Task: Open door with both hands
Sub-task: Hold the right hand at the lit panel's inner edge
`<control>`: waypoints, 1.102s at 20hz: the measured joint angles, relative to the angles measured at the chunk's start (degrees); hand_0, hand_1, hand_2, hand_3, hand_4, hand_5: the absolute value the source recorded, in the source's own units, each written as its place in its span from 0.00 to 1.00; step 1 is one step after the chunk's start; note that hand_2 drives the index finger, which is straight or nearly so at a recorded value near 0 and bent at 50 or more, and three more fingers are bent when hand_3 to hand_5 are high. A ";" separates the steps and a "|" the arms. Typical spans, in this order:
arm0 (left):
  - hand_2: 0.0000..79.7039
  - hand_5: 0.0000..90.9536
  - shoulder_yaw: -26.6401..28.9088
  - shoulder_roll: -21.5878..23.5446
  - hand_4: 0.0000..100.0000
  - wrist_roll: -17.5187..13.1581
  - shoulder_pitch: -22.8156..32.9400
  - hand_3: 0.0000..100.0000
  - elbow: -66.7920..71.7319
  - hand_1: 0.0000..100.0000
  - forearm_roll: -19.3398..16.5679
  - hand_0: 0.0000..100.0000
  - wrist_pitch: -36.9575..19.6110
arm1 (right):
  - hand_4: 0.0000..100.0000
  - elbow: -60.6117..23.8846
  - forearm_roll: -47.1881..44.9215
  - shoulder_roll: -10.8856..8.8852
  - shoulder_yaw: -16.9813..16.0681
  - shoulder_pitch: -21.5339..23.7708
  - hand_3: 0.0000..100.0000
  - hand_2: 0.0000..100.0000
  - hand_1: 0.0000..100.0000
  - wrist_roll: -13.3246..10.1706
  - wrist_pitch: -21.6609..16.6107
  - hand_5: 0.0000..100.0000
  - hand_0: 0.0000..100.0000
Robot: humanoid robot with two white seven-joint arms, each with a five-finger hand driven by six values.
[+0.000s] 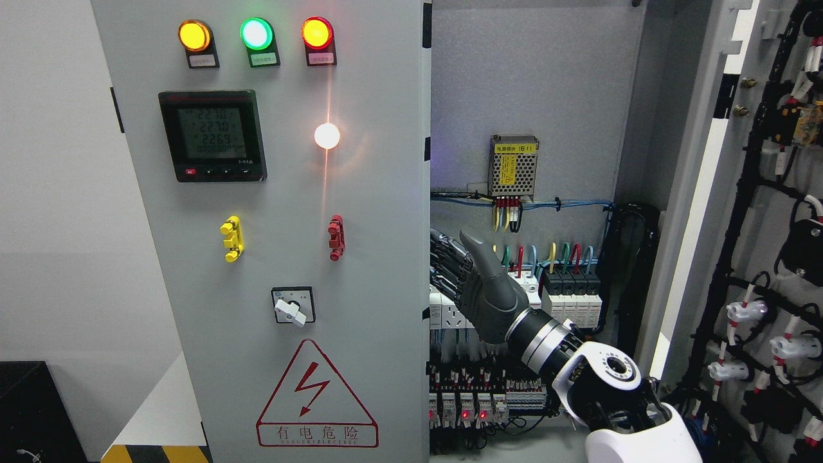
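The cabinet's left door (379,206) is a grey panel with three lamps, a meter and a rotary switch, and it stands closed. The right door (697,193) is swung wide open to the right, showing black cable looms on its inner face. My right hand (472,283) reaches in from the lower right to the left door's free edge at mid height. Its fingers (445,260) hook around that edge with their tips hidden behind it, and the thumb points up. My left arm is out of view.
Inside the open cabinet are a mesh power supply (513,167), rows of breakers (572,299) and coloured wiring just behind my hand. A black box (32,411) sits at the lower left, beside a yellow-black striped edge (154,453).
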 measured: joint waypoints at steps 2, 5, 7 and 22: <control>0.00 0.00 0.00 0.00 0.00 0.00 0.00 0.00 0.00 0.00 0.00 0.00 0.00 | 0.00 0.39 -0.01 0.00 -0.03 -0.24 0.00 0.00 0.00 0.48 0.00 0.00 0.19; 0.00 0.00 0.00 0.00 0.00 0.00 0.00 0.00 0.00 0.00 0.00 0.00 0.00 | 0.00 0.91 -0.02 -0.01 -0.06 -0.51 0.00 0.00 0.00 1.25 0.00 0.00 0.19; 0.00 0.00 0.00 0.00 0.00 0.00 0.00 0.00 0.00 0.00 0.00 0.00 0.00 | 0.00 1.23 -0.03 -0.01 -0.08 -0.71 0.00 0.00 0.00 1.42 0.01 0.00 0.19; 0.00 0.00 0.00 0.00 0.00 0.00 0.00 0.00 0.00 0.00 0.00 0.00 0.00 | 0.00 3.10 -0.05 -0.04 -0.22 -1.71 0.00 0.00 0.00 3.73 0.01 0.00 0.19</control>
